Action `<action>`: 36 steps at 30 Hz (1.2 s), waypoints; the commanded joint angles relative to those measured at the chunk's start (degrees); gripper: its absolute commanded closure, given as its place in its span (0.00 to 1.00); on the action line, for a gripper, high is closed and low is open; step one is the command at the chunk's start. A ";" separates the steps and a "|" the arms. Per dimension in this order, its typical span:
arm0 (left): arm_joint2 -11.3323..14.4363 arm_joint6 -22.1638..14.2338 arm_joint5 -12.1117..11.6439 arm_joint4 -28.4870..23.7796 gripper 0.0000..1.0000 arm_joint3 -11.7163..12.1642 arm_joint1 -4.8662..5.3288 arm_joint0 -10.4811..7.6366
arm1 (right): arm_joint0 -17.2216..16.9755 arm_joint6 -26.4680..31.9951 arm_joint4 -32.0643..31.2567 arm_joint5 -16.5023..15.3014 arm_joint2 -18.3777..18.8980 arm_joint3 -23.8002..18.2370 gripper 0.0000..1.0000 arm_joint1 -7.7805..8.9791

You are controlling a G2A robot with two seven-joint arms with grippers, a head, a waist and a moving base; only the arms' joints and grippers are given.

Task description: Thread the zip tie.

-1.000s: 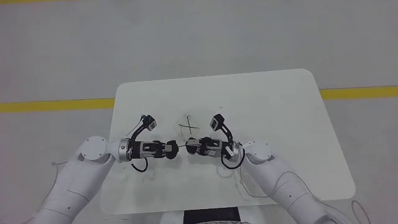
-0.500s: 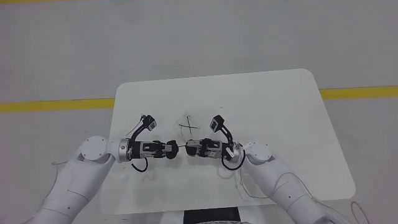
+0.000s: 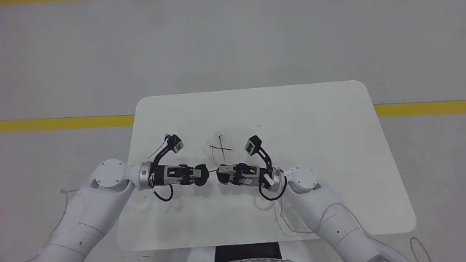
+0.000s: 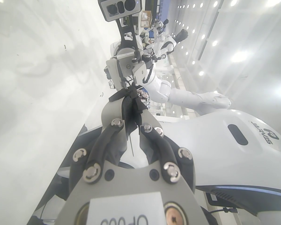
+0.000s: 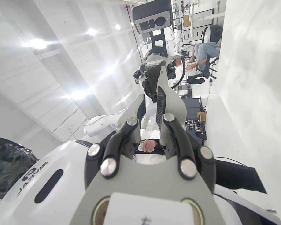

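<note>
**Zip tie (image 4: 131,145) pinched over the table (image 3: 328,131), grippers tip to tip**

The left gripper (image 3: 202,175) and the right gripper (image 3: 222,174) faced each other over the middle of the table, a little toward its robot-side edge. Their tips were very nearly touching.

The left gripper's fingers (image 4: 112,112) were pressed fully together, black padding bunched at their tips. The zip tie was clamped between them. In the left wrist view a thin dark length of it ran out from between the fingers, back toward the wrist. From above, a fine dark line crossed the small gap between the two grippers, over the table's middle, and reached the right gripper's tips.

The right gripper's fingers (image 5: 174,108) were drawn close together, with the ribbed black pad of one finger showing along the narrow slit between them. Whether the end of the tie sat inside that pinch could not be made out, as the tips hid it.

Two thin black strips (image 3: 218,144) lay crossed flat on the table. They were farther from its robot-side edge than the grippers, near the gap between them and touching neither.
</note>
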 commanded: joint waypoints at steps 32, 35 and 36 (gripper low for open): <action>1.29 2.15 0.47 -0.79 0.00 -0.90 -0.11 0.09 | -1.71 -1.54 -2.75 0.00 2.40 -1.00 1.00 -1.19; 1.52 2.03 0.43 -1.20 0.00 -0.80 -0.10 -0.06 | -1.70 -1.65 -2.70 0.00 2.24 -1.01 1.00 -1.38; 1.57 2.00 0.41 -1.31 0.04 -0.75 -0.09 -0.11 | -1.70 -1.67 -2.62 0.00 2.21 -1.02 1.00 -1.44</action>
